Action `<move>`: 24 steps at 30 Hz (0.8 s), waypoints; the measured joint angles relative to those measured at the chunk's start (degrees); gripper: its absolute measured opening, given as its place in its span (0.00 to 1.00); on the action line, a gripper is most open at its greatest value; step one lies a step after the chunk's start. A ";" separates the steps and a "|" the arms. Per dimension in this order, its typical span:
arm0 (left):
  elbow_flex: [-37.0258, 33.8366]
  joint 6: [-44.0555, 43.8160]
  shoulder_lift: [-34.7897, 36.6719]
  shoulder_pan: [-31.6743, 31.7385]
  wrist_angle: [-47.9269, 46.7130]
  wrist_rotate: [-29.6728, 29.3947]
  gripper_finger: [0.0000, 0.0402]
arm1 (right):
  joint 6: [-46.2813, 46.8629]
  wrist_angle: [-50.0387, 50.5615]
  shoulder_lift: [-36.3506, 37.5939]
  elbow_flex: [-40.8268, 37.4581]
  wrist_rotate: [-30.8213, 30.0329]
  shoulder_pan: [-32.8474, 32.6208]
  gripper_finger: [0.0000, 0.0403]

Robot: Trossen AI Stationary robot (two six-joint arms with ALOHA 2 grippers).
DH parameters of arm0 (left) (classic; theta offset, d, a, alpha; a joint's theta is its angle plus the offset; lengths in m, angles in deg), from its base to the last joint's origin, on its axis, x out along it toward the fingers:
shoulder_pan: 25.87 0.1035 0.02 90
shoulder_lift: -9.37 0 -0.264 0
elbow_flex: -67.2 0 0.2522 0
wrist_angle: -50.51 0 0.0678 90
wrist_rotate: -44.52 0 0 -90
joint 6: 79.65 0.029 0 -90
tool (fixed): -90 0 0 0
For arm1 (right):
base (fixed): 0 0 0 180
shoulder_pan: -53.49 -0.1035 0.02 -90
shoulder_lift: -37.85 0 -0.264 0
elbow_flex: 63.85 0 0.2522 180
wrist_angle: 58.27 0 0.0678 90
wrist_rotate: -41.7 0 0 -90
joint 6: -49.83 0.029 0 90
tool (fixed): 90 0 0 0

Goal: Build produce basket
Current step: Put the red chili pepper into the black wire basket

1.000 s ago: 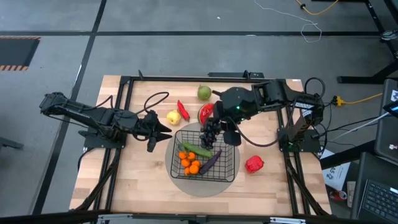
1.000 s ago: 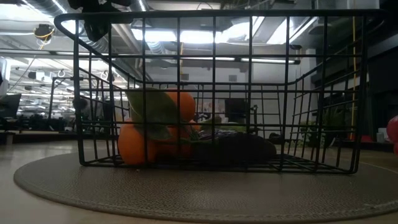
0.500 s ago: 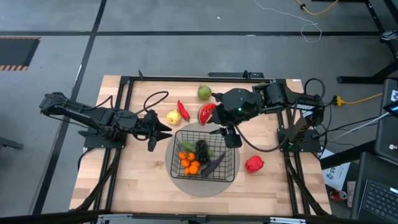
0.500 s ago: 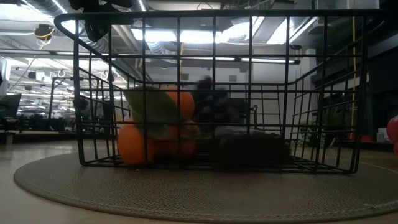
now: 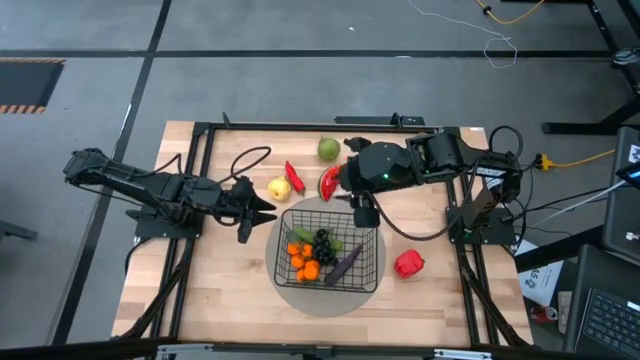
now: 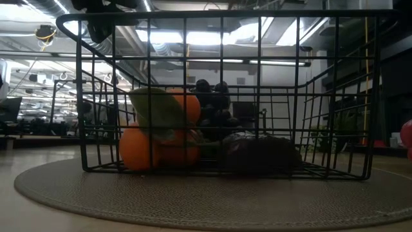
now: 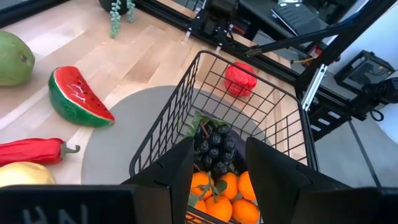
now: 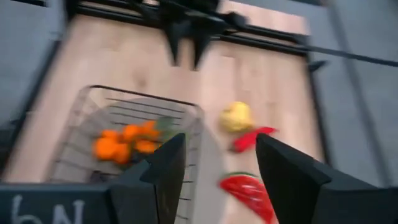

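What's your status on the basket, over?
Right gripper open, empty, above basket's far rim. Left gripper open, waiting beside it. Grapes in the basket with oranges. Nothing blocking.

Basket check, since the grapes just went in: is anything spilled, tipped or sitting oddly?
Nothing stands out. The basket sits upright on its grey disc, and the grapes lie inside beside the oranges. Nothing hangs over the rim.

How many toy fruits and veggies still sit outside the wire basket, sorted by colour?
Red: 3, the chili, the watermelon slice and the pepper
Green: 1, the pear
Yellow: 1, the round fruit
Total: 5 outside the basket
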State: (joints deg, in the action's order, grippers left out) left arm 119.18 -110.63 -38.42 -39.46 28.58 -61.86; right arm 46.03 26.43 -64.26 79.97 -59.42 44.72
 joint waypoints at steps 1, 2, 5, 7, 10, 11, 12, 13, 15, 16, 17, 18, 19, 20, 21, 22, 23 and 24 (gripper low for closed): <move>0.00 0.00 0.00 0.00 0.00 -0.40 0.35 | -0.74 0.02 0.00 0.00 -2.38 0.00 0.49; 0.00 -0.02 0.00 0.00 0.00 -0.92 0.35 | -1.35 0.04 0.00 0.00 -4.90 0.00 0.49; 0.00 -0.04 0.00 0.00 0.00 -2.12 0.35 | -2.89 0.04 -0.02 0.00 -15.45 0.01 0.49; 0.00 -0.04 0.00 0.00 0.00 -2.81 0.35 | -2.87 0.04 -0.02 0.00 -22.81 0.32 0.49; 0.00 -0.07 0.00 0.02 0.00 -2.97 0.35 | -1.42 -0.01 -0.02 -0.04 -30.17 1.49 0.49; 0.00 -0.07 0.00 0.00 0.00 -2.97 0.35 | -0.81 -0.14 -0.02 -0.12 -31.19 2.11 0.49; 0.00 -0.07 0.00 0.00 0.00 -2.99 0.35 | 0.05 -0.16 -0.02 -0.15 -31.54 2.75 0.49; 0.00 -0.07 0.00 0.00 0.00 -3.05 0.35 | 0.81 -0.24 -0.02 -0.17 -31.65 3.44 0.49; 0.00 -0.06 0.00 0.00 0.00 -3.55 0.35 | 2.54 -0.31 -0.20 -0.20 -31.65 4.85 0.49; 0.00 -0.02 0.00 0.02 0.00 -3.84 0.35 | 3.57 -0.43 -0.38 -0.20 -31.56 5.62 0.49; 0.00 0.02 0.00 0.02 0.00 -4.01 0.35 | 4.29 -0.46 -0.56 -0.20 -31.42 6.30 0.49; 0.00 0.02 0.00 0.05 0.00 -4.07 0.35 | 5.47 -0.44 -0.71 -0.26 -31.28 7.03 0.49; 0.00 0.02 0.00 0.07 0.00 -4.07 0.35 | 6.81 -0.65 -1.11 -0.25 -31.26 7.72 0.49; 0.00 0.04 0.00 0.07 0.00 -4.07 0.35 | 8.25 -1.29 -1.38 -0.24 -31.32 8.36 0.49; 0.00 0.02 0.00 0.07 -0.02 -4.05 0.35 | 9.63 -1.64 -1.62 -0.24 -31.28 8.97 0.49; 0.00 0.04 0.01 0.07 -0.01 -4.06 0.35 | 10.87 -2.04 -2.16 -0.24 -31.27 9.54 0.49; 0.03 0.04 0.02 0.07 -0.06 -4.07 0.35 | 12.13 -3.18 -2.76 -0.24 -31.19 10.04 0.49; 0.04 0.04 0.00 0.07 -0.18 -4.04 0.35 | 13.03 -4.24 -3.34 -0.24 -30.77 10.50 0.49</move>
State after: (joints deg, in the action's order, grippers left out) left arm 119.22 -110.59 -38.42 -39.39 28.40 -65.90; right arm 59.06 22.20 -67.59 79.73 -90.20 55.22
